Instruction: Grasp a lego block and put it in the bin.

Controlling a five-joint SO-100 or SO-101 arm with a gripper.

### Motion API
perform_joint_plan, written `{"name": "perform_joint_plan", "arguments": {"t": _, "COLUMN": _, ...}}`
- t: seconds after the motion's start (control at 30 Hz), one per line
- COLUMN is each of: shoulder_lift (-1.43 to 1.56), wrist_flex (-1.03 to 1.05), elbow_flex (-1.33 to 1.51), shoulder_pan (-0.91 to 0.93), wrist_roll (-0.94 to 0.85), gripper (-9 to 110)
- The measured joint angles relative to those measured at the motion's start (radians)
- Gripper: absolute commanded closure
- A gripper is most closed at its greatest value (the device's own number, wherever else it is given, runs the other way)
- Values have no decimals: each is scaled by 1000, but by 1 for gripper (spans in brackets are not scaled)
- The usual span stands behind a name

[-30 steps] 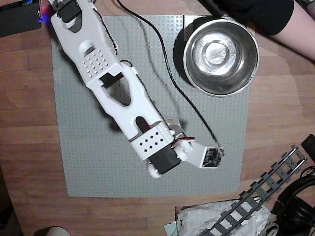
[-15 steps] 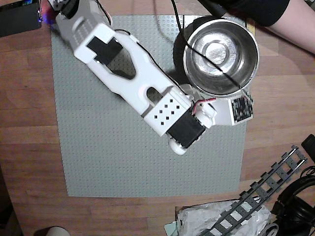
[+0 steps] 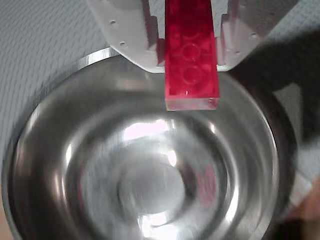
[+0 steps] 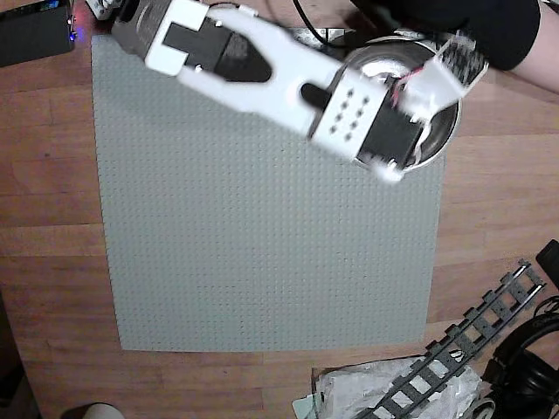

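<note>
Red lego block [image 3: 191,60] clamped in claw [image 3: 192,47], above steel bin [image 3: 60,150].

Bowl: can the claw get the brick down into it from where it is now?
Probably yes. In the wrist view the claw holds the brick over the bowl, just inside its rim, and the bowl looks empty, with nothing between them.
</note>
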Motion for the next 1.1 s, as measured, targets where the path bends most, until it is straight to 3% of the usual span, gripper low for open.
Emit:
{"name": "perform_joint_plan", "arguments": {"t": 0.9, "shoulder_lift": -669, "wrist_flex": 37, "elbow_flex": -552, "shoulder_pan": 23, "wrist_roll": -54, "gripper": 101}}
{"name": "perform_joint_plan", "arguments": {"t": 1.0, "shoulder_lift": -669, "wrist_flex": 40, "elbow_flex": -557, "shoulder_pan": 21, "wrist_roll": -54, "gripper": 88}}
{"name": "perform_joint_plan", "arguments": {"t": 1.1, "shoulder_lift": -669, "wrist_flex": 54, "elbow_flex": -566, "shoulder_pan": 34, "wrist_roll": -55, "gripper": 85}}
